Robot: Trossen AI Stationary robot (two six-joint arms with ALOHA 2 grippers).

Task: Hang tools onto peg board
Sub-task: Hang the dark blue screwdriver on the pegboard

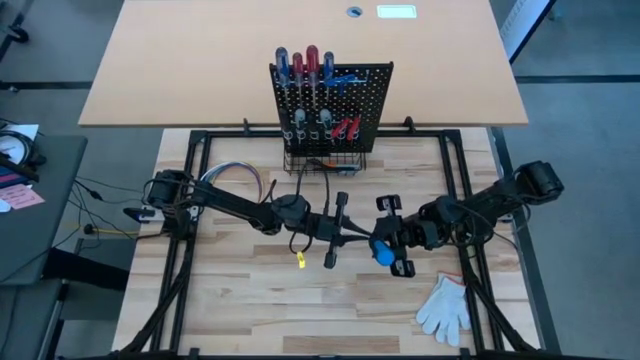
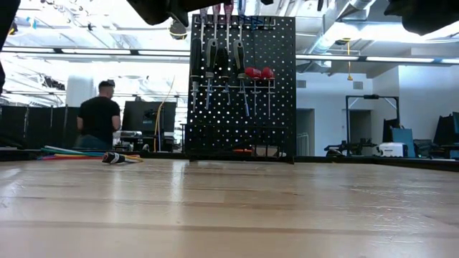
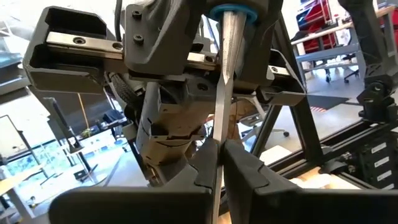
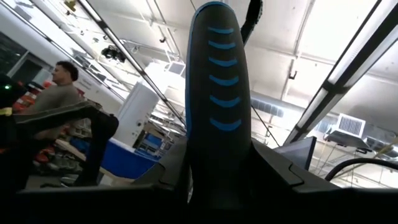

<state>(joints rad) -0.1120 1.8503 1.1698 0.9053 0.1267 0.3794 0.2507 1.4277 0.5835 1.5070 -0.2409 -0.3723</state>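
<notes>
The black peg board stands upright at the table's far middle, with several red-, blue- and black-handled tools hanging in its ring holders. Above the table's middle a screwdriver with a black-and-blue handle stands roughly upright between both arms, clear of the table. My left gripper reaches in from the left and is shut on its metal shaft. My right gripper reaches in from the right and is shut on the handle. My left gripper pinches the screwdriver's bare shaft between its two fingers, coming level from the table's left. The fingers lie roughly across the shaft. The screwdriver is lifted clear of the table. My right gripper holds the screwdriver's black-and-blue handle between its two fingers, coming from the table's right. The handle stands up out of the fingers, across them. The gripper's own body hides the exact place of contact.
A black wire basket sits at the board's base. A looped bundle of coloured wires lies far left, a white glove near right. A small yellow tag hangs under my left arm. A person stands in the room beyond.
</notes>
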